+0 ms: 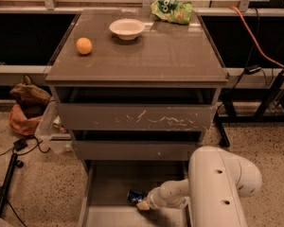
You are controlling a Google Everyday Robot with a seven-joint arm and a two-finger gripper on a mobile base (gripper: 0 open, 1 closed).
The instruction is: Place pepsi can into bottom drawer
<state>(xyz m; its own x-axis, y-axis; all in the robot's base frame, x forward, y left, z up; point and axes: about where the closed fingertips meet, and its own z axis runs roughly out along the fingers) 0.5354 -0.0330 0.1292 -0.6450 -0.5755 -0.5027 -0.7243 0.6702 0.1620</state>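
Observation:
The pepsi can (pixel 135 196), blue with silver ends, lies on its side on the floor of the open bottom drawer (pixel 109 183). My gripper (pixel 143 202) reaches into that drawer from the right, at the end of the white arm (pixel 217 188). Its tip is right against the can. The can is partly hidden behind the gripper's fingers.
On the cabinet top (pixel 146 56) stand an orange (pixel 84 46), a white bowl (pixel 127 28) and a green chip bag (pixel 172 9). The scratched upper drawer (pixel 137 117) and middle drawer (pixel 132 150) stick out slightly. A clear bin (pixel 49 129), bags and cables lie on the left floor.

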